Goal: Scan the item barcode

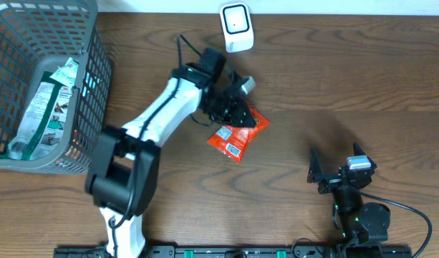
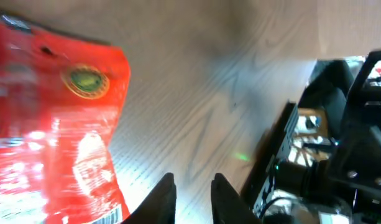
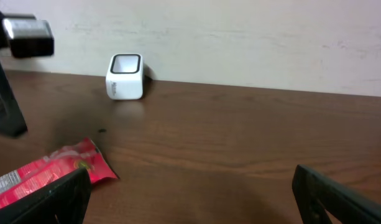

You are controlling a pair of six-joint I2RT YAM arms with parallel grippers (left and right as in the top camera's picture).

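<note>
Now | left tool (image 2: 191, 196) barely parted, empty, just beside red packet (image 1: 238, 135) | packet axis diagonal, barcode (image 1: 233, 150) up | right tool (image 3: 193, 196) spread, well apart

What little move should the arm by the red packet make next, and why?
Probably spread the left fingers wider and slide them onto the red packet. They are barely parted with nothing between them, the packet lies on the table beside them, and the white scanner stands apart at the back.

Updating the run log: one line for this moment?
left gripper: slightly parted, empty | red packet: lying beside it, unheld | right gripper: open, empty | scanner: far edge
</note>
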